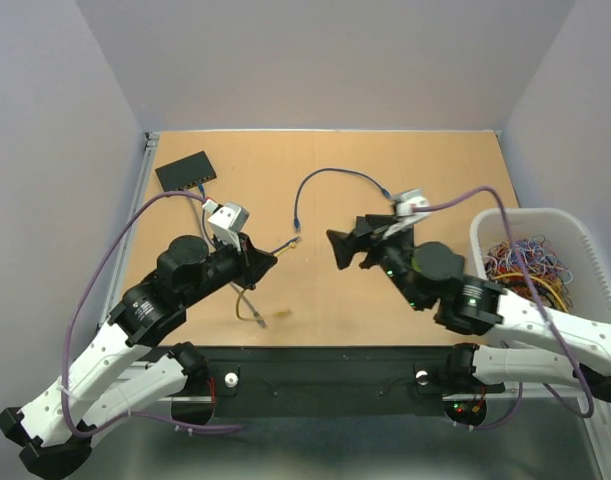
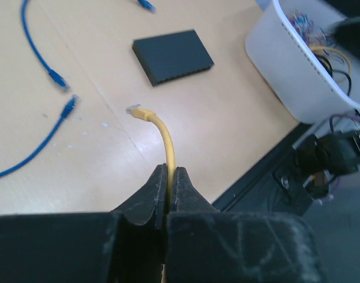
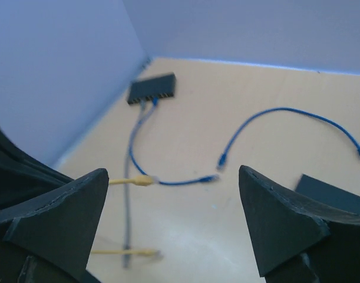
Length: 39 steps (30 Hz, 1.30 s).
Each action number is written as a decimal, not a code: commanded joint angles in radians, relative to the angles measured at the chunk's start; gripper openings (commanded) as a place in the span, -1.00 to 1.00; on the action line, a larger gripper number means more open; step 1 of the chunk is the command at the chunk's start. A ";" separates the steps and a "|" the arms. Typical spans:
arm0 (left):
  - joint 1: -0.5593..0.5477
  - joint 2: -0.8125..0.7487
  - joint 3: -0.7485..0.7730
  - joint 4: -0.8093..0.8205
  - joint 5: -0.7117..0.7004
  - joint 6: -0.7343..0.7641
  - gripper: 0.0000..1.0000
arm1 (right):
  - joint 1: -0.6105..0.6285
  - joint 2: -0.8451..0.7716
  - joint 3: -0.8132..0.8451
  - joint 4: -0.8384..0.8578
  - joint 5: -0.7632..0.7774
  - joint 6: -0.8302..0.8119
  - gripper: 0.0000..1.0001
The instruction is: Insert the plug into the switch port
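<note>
My left gripper (image 1: 268, 260) is shut on a yellow cable (image 2: 168, 147) a short way behind its plug (image 2: 138, 111), which sticks out ahead of the jaws above the table. The yellow plug (image 1: 293, 241) also shows in the right wrist view (image 3: 138, 180). The black switch (image 1: 185, 172) lies at the far left of the table with a grey and a blue cable plugged in; it also shows in the right wrist view (image 3: 151, 88). My right gripper (image 1: 335, 250) is open and empty, facing the left gripper across the table's middle (image 3: 174, 173).
A blue cable (image 1: 330, 175) arcs across the far middle, with loose blue plugs (image 3: 222, 159) near the yellow plug. The yellow cable's other end (image 1: 260, 318) hangs in the air near the front. A second black box (image 2: 172, 56) lies under my right arm. A white basket (image 1: 485, 235) of cables stands at the right.
</note>
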 commanded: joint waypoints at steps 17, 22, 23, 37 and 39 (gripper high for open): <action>-0.002 -0.108 0.021 0.322 -0.056 0.113 -1.00 | -0.207 0.156 0.299 -0.144 -0.599 0.898 0.80; -0.002 -0.134 0.008 0.307 -0.074 0.186 -1.00 | -0.364 0.296 0.383 -0.129 -0.751 0.920 0.68; -0.002 -0.134 0.004 0.307 -0.077 0.186 -1.00 | -0.373 0.314 0.394 -0.124 -0.770 0.920 0.67; -0.002 -0.144 -0.022 0.296 -0.105 0.179 -1.00 | -0.386 0.449 0.383 0.104 -1.011 1.035 0.50; -0.002 -0.144 -0.022 0.296 -0.106 0.176 -1.00 | -0.384 0.452 0.362 0.154 -1.026 1.056 0.42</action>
